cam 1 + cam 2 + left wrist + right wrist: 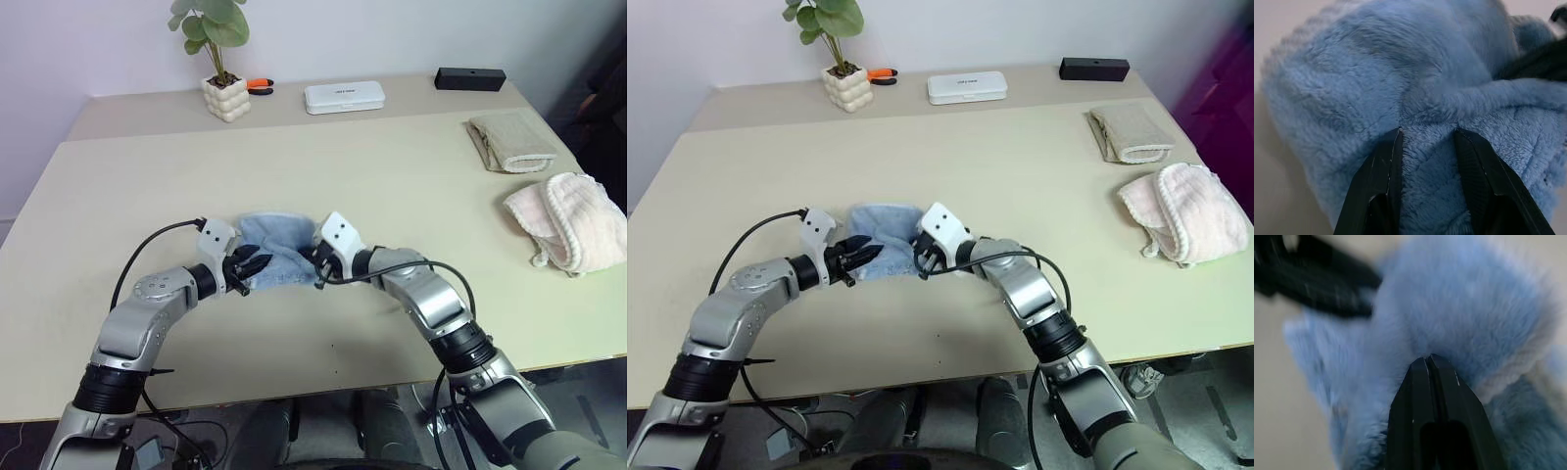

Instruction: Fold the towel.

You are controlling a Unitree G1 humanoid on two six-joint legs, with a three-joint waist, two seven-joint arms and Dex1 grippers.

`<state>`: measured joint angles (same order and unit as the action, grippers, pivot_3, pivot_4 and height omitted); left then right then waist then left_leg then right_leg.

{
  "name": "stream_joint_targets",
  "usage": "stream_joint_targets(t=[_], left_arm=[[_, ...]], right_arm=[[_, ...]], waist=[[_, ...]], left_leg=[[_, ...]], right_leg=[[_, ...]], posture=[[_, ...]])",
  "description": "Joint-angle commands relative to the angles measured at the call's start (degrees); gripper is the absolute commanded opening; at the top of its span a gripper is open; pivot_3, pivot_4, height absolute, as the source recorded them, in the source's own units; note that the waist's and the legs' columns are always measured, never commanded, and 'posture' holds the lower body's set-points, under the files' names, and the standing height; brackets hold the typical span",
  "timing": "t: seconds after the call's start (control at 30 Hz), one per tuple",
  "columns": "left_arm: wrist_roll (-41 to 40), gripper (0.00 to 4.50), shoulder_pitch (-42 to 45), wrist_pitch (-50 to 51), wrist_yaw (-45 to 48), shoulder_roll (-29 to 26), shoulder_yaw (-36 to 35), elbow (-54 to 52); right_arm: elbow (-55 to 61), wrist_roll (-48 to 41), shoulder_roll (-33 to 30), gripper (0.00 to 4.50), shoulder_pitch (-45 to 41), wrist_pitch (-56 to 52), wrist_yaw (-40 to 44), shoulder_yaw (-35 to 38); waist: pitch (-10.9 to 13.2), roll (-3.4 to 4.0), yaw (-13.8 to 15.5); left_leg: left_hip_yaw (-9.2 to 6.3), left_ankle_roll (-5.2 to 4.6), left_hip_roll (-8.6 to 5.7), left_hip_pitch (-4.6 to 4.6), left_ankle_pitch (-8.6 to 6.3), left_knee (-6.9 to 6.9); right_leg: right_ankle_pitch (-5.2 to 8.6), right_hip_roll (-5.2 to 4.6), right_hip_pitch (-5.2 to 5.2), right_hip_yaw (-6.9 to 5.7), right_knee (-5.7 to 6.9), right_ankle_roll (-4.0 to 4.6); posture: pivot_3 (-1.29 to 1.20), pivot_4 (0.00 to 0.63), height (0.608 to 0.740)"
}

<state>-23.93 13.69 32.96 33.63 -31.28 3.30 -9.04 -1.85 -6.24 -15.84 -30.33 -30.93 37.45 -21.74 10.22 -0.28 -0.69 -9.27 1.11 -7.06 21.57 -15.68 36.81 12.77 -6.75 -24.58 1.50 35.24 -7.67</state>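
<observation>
The towel [277,251], light blue and fluffy, lies bunched in a heap on the table [392,186], about midway between the front and back edges and a little left of the middle. The left claw [1427,142] meets it from the left side, its two black fingers [1378,166] partly apart with a thick fold of the cloth pinched between them. The right claw [1429,358] comes in from the right side; its fingers are pressed flat together with their tips buried in the pile, and whether any cloth is caught between them cannot be told. The two claws point toward each other across the heap.

Well apart, at the table's right side, lie a beige towel [509,142] and, nearer the front, a pink towel [566,220]. Along the back edge stand a potted plant [221,59], an orange-handled tool [260,86] just beside it, a white case [344,97] and a black box [470,78].
</observation>
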Motion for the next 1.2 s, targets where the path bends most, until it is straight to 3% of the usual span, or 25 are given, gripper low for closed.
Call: stream_joint_targets(t=[0.03, 0.07, 0.17, 0.4, 0.5, 0.67, 1.07, 1.17, 1.2], left_arm=[[-0.7, 1.68, -2.3, -0.7, -0.1, 1.2, -2.2, -1.8], [-1.7, 1.68, -2.6, -0.5, -0.4, 1.8, -3.5, -2.4], [-5.2, 1.64, -2.8, -0.1, -1.7, 3.6, -8.7, -5.0], [-1.3, 1.64, -7.1, -5.3, -0.3, -0.8, -12.7, -10.1], [-2.6, 1.64, -10.2, -7.2, 1.4, -2.5, -15.7, -12.7], [-3.3, 1.64, -13.1, -8.1, 4.4, -4.4, -17.0, -14.9], [-3.6, 1.64, -16.2, -7.6, 6.0, -4.5, -15.2, -19.2], [-3.6, 1.64, -16.5, -7.5, 5.6, -4.4, -15.2, -19.5], [-3.5, 1.64, -16.7, -7.6, 5.5, -4.4, -15.2, -19.6]], right_arm=[[1.6, -0.2, -0.4, 0.00, 0.9, 1.0, -0.2, 2.2], [2.4, -1.0, -0.1, 0.00, 1.0, 0.9, -0.3, 3.4], [6.5, -6.0, -0.3, 0.84, 0.7, -3.8, 0.7, 8.5], [15.3, -15.7, -3.4, 4.43, 2.7, -20.6, -0.1, 18.2], [17.2, -19.9, -2.8, 4.48, 4.7, -30.8, -3.2, 22.5], [15.0, -23.5, 2.0, 4.48, 4.4, -39.0, -7.7, 26.3], [5.2, -24.8, 14.9, 4.48, -1.6, -41.2, -14.1, 24.4], [3.0, -25.2, 16.6, 3.66, -2.5, -40.4, -15.2, 25.0], [2.8, -25.9, 17.3, 3.12, -2.8, -40.5, -15.6, 25.9]], waist=[[0.0, 0.00, 0.0], [0.0, 0.01, 0.0], [0.0, -0.01, 0.1], [0.0, -0.01, 0.0], [0.0, -0.01, 0.1], [0.0, 0.01, 0.1], [0.0, 0.04, -0.1], [0.0, 0.04, -0.1], [0.0, 0.04, -0.2]], left_leg=[[-0.01, -0.04, 0.00, -0.07, -0.03, -0.01], [-0.01, -0.09, 0.00, -0.08, -0.06, -0.01], [-0.03, -0.13, 0.00, -0.03, -0.08, 0.00], [-0.06, -0.14, 0.01, 0.00, -0.09, -0.01], [-0.06, -0.13, 0.02, 0.00, -0.11, -0.05], [-0.05, -0.14, 0.02, 0.01, -0.12, -0.05], [-0.05, -0.14, 0.02, -0.02, -0.12, -0.14], [-0.06, -0.13, 0.02, -0.05, -0.12, -0.14], [-0.06, -0.14, 0.02, -0.06, -0.12, -0.15]], right_leg=[[0.00, 0.00, 0.06, 0.00, 0.00, 0.00], [0.00, 0.00, 0.07, 0.00, 0.00, 0.00], [0.00, 0.00, 0.04, 0.00, 0.00, 0.00], [0.00, 0.01, 0.01, -0.02, -0.01, 0.01], [0.00, 0.01, 0.00, -0.02, -0.04, 0.02], [-0.02, -0.01, 0.00, -0.02, -0.02, 0.05], [-0.03, 0.01, -0.05, -0.02, 0.01, 0.07], [-0.04, 0.01, -0.01, -0.03, 0.00, 0.07], [-0.04, 0.01, -0.01, -0.03, 0.00, 0.07]], posture=[[0.00, 0.150, 0.740], [0.00, 0.150, 0.740], [0.00, 0.150, 0.740], [0.00, 0.150, 0.740], [0.00, 0.150, 0.740], [0.00, 0.150, 0.740], [0.00, 0.150, 0.740], [0.00, 0.150, 0.740], [0.00, 0.150, 0.740]])
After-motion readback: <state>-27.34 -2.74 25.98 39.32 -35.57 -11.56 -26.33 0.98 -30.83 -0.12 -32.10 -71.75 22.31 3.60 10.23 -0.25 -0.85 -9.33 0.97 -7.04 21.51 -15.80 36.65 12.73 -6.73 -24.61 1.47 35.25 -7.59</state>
